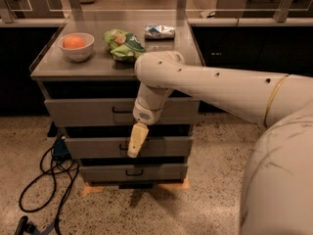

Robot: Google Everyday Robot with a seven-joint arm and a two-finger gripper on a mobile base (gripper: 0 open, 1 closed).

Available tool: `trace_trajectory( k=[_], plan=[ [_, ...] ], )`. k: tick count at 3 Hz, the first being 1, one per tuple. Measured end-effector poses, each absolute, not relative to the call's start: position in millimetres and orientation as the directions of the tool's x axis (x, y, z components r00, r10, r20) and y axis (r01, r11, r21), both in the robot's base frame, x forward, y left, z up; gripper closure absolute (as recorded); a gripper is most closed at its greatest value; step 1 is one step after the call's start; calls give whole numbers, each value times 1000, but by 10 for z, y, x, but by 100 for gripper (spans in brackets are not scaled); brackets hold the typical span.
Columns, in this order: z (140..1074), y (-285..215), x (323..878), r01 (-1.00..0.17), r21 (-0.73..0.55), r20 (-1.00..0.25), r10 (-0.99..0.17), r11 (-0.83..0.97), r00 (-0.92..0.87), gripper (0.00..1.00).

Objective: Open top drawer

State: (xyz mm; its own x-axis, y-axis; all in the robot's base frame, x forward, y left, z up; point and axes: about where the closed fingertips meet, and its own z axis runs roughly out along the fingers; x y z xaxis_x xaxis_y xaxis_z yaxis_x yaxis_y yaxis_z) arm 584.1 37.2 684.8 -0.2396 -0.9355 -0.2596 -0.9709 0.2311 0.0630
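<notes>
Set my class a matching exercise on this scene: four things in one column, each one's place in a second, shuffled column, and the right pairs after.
Things
1. gripper
2. white bowl
3. green bag
4. blue-and-white packet

Places
A. back right of the cabinet top
B. in front of the middle drawer, below the top drawer
C. left end of the cabinet top, with an orange fruit inside
D. on the cabinet top, between the bowl and the packet

Pairs: 1-B; 2-C; 3-D; 4-A
</notes>
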Motion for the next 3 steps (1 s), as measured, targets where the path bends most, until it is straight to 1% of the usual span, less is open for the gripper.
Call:
trace_trajectory(
  k=[1,2,3],
  plan=[
    [6993,394,6034,-962,-101,-222,-948,256,-229,0],
    [7200,266,6188,-923,-280,-271,-944,266,-190,0],
    [7277,330,6318,-905,-325,-322,-932,274,-166,0]
  ],
)
